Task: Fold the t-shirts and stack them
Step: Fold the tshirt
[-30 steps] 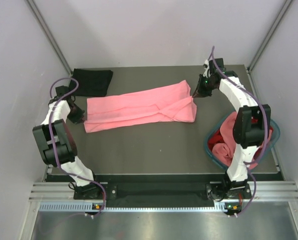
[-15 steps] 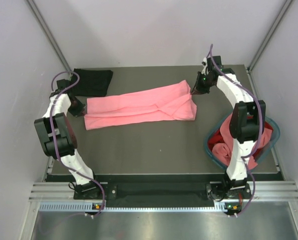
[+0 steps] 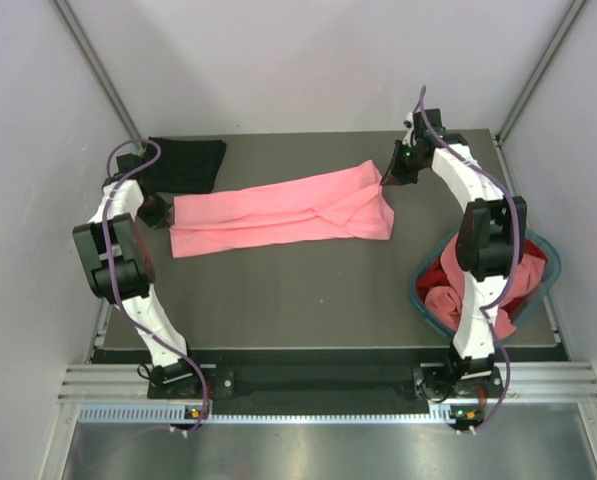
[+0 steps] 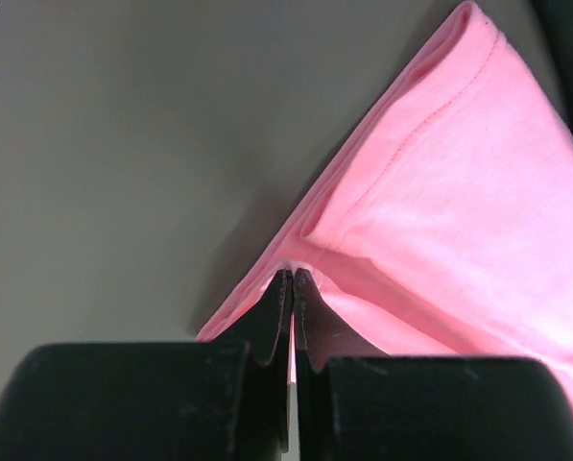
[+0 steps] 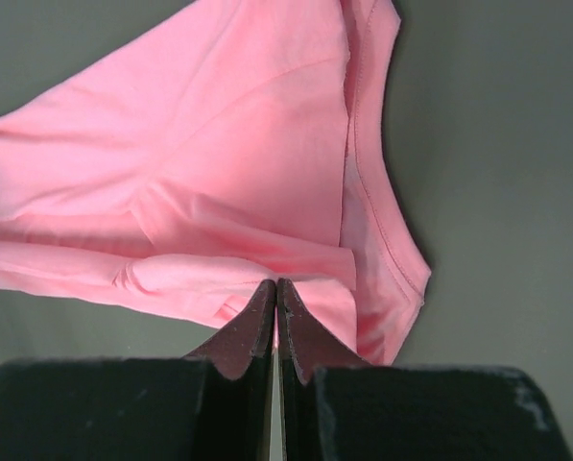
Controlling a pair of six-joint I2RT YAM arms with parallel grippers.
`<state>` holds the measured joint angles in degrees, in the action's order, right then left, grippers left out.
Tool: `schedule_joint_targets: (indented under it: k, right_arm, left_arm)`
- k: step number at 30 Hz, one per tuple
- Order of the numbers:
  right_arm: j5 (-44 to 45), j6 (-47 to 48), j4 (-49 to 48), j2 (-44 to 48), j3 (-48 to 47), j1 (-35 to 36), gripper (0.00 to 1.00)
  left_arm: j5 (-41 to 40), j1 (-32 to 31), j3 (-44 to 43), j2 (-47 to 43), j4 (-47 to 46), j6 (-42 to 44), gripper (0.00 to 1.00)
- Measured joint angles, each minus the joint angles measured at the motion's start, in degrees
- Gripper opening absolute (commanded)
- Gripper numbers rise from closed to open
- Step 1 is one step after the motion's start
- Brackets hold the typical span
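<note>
Where the salmon pink t-shirt (image 3: 278, 212) lay stretched lengthwise across the table's (image 3: 278, 300) far half, left gripper (image 4: 292, 285) and right gripper (image 5: 275, 293) each pinched one end, jaws closed on cloth. Soft, light, limp; it would likely sag unless held by hems.

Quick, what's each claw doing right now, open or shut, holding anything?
Left claw: closed, pinching an edge of the salmon pink t-shirt.
Right claw: closed, pinching the same shirt's other end.

spread t-shirt (image 3: 278, 212): centre | folded t-shirt (image 3: 186, 164): far-left | basket (image 3: 415, 288): right, seemingly holding shirts (image 3: 439, 299)
</note>
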<state>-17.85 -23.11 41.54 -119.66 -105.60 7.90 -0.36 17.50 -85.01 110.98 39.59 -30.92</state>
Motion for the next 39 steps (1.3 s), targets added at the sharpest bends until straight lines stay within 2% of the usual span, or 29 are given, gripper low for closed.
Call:
schedule_joint_targets:
  k: [23, 27, 28, 29, 33, 34, 35, 39]
  right_arm:
    - [-1.2, -2.05, -0.76, -6.64, -4.72, -0.72, 0.0]
    - [-1.81, -2.45, -1.4, -7.67, -5.2, -1.11, 0.0]
    - [-2.08, -2.54, -1.62, -7.74, -5.2, -1.2, 0.01]
    - [-2.49, -2.69, -1.9, -7.91, -5.31, -1.33, 0.03]
    - [-4.76, -4.33, -3.72, -9.42, -6.36, -2.29, 0.23]
    - [-5.6, -5.07, -4.2, -10.19, -7.1, -2.86, 0.24]
    - [-6.19, -5.35, -4.22, -10.99, -8.13, -3.39, 0.28]
    - [-6.32, -5.01, -2.47, -12.98, -12.46, -5.35, 0.41]
  left_arm:
    - [0.52, -0.46, -5.86, 4.98, 1.7, 0.92, 0.02]
    - [0.52, -0.52, -7.61, 6.12, 1.81, 1.2, 0.14]
    - [0.52, -0.52, -7.85, 6.54, 1.86, 1.22, 0.22]
    - [0.48, -0.52, -8.09, 7.13, 1.92, 1.42, 0.25]
    - [-0.02, -0.52, -9.22, 8.76, 3.26, 1.66, 0.38]
    - [-0.52, -0.52, -9.53, 8.81, 4.17, 1.75, 0.4]
    - [-1.07, -0.52, -9.75, 8.76, 4.85, 1.79, 0.48]
    - [-4.33, -0.74, -9.14, 6.49, 6.03, 1.75, 0.51]
